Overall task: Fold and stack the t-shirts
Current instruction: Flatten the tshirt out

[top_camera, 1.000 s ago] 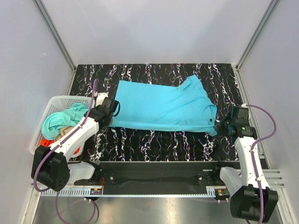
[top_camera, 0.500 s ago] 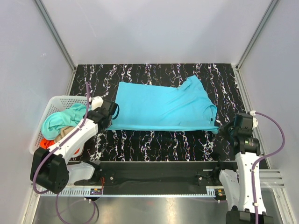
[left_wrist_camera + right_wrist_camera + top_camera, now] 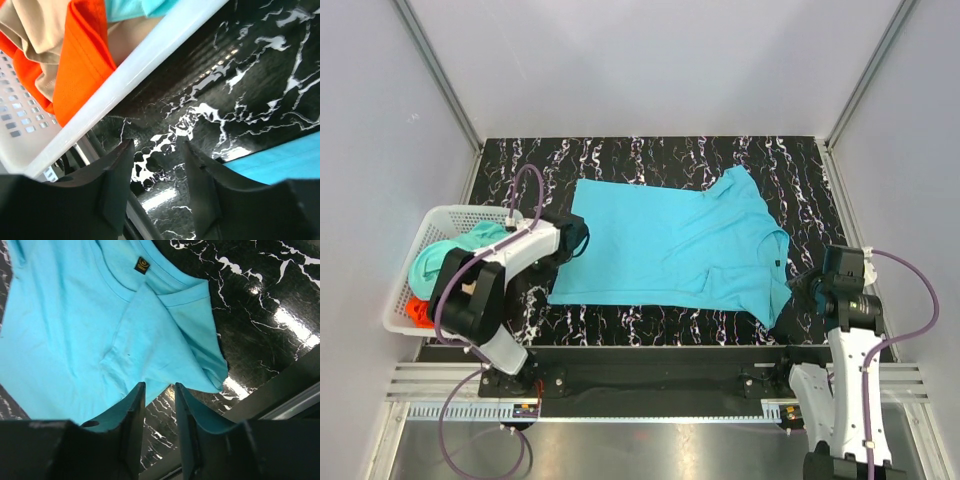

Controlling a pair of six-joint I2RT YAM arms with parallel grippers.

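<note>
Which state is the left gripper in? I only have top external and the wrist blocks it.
Observer: Open. The left gripper has nothing between its fingers, only bare table below.
Operator: Right one?
Observer: The right gripper is parted too. Table shows through the gap, and the cyan t-shirt edge sits at its tips.
Operator: Basket contents near the arm?
Observer: An orange-red t-shirt is pressed against the basket rim, with a tan t-shirt lying over it.
</note>
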